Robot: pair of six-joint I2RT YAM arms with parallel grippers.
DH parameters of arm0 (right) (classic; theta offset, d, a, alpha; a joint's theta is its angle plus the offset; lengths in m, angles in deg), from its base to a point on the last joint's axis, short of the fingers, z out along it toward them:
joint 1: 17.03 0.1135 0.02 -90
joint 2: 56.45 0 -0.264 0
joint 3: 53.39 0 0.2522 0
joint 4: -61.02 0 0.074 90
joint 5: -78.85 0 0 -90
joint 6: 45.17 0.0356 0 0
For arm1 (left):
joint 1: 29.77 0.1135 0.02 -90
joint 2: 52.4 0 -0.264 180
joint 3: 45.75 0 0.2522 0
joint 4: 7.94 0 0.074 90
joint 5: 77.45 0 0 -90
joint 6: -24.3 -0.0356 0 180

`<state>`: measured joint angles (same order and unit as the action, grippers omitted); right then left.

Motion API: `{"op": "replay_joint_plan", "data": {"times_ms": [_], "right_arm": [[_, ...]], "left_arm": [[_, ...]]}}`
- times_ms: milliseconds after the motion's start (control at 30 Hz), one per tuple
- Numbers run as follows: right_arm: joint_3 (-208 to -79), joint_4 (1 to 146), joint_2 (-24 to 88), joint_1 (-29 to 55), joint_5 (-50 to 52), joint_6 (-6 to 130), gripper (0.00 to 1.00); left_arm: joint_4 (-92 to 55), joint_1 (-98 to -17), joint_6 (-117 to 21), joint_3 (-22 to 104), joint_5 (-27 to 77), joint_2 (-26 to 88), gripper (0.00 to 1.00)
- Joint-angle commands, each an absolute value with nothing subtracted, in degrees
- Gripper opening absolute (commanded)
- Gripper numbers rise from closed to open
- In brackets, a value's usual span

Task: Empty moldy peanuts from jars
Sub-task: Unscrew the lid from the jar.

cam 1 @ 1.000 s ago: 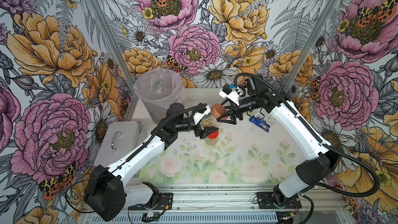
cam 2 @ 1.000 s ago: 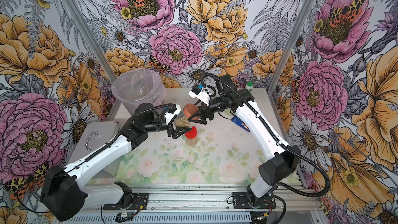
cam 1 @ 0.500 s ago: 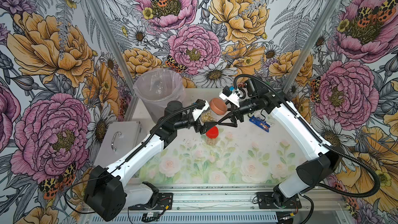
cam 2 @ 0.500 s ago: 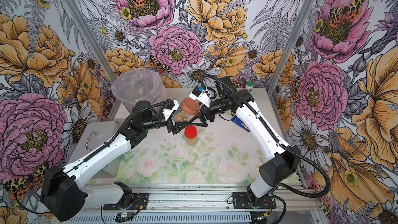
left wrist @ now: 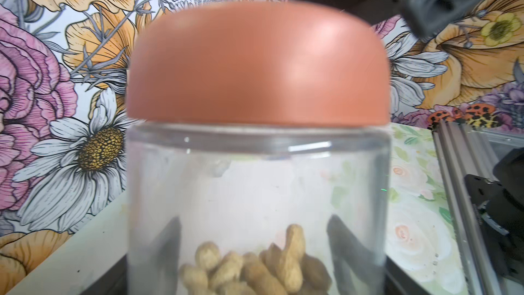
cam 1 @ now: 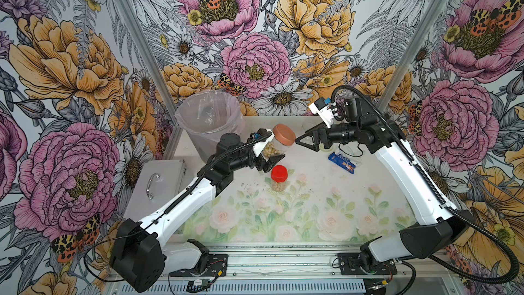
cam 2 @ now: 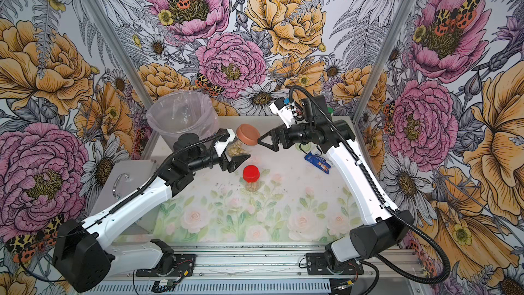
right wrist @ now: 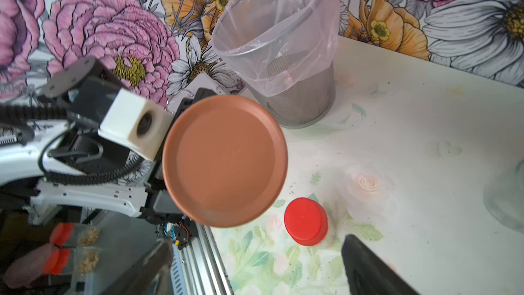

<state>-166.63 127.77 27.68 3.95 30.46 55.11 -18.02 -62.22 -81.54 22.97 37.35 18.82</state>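
brown lid [cam 1: 284,134] caps the jar [cam 1: 271,150], which the left gripper [cam 1: 266,158] pinches low on its body, raised just beside the lined bin [cam 1: 196,134]. the right gripper [cam 1: 304,144] has its jaws spread near the lid, holding nothing. i'd centre them around the lid's rim, close squarely, then twist. the jar's long axis leans, with the lid facing away from the bin and the peanuts [left wrist: 255,268] at its base.

The left wrist view cuts the brown-lidded jar [left wrist: 255,171] off at its base; through its wall we see the fingers [left wrist: 170,239] of the left hand [cam 1: 270,151] only as dark blurs.
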Motion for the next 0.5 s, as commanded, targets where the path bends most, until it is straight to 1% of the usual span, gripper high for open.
{"op": "replay_joint_plan", "data": {"times_ms": [0, 100, 233, 467], "right_arm": [[-170.2, 123.2, 27.2, 7.3, 20.1, 72.7, 0.95], [-172.0, 122.7, 27.9, 9.3, 15.4, 77.0, 0.98], [-172.6, 121.3, 28.6, 10.5, 12.9, 79.4, 1.00], [-172.3, 121.3, 31.1, 11.5, 13.0, 78.8, 1.00]], "left_arm": [[-11.9, -64.5, -85.3, 23.0, 29.1, 16.5, 0.17], [-11.7, -66.1, -87.4, 22.9, 25.2, 16.9, 0.18], [-11.7, -66.8, -88.8, 23.1, 22.9, 17.8, 0.17], [-12.0, -66.8, -89.6, 23.3, 22.6, 18.2, 0.17]]}}
